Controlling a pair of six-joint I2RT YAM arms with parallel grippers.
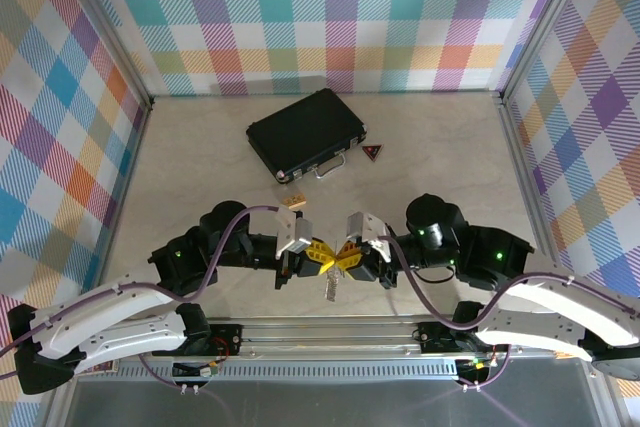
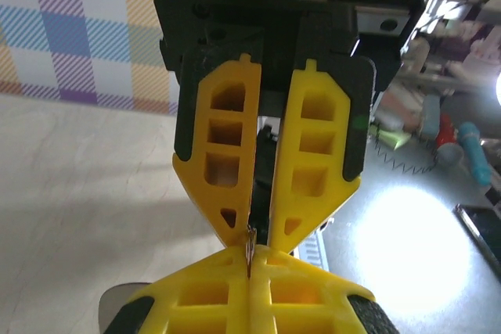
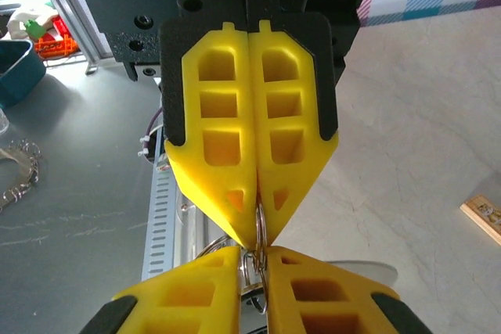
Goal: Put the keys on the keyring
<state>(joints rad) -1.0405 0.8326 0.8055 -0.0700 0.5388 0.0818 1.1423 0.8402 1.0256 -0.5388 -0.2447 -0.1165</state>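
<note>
My two grippers meet tip to tip above the table's near middle. The left gripper [image 1: 328,255] [image 2: 250,260] is shut, pinching the thin edge of a metal keyring [image 2: 250,246] [image 3: 261,225] between its yellow fingertips. Facing it, the right gripper [image 1: 347,255] [image 3: 252,260] has its jaws slightly parted. The silver wire loops of the ring [image 3: 249,268] sit in that gap. Small silvery keys [image 1: 330,289] hang from the ring below both grippers, above the table.
A black case [image 1: 305,132] lies at the back centre, with a small red triangle [image 1: 372,152] to its right. A small tan block [image 1: 292,203] [image 3: 481,217] lies just behind the grippers. A metal rail [image 1: 330,332] runs along the near edge. Patterned walls enclose the table.
</note>
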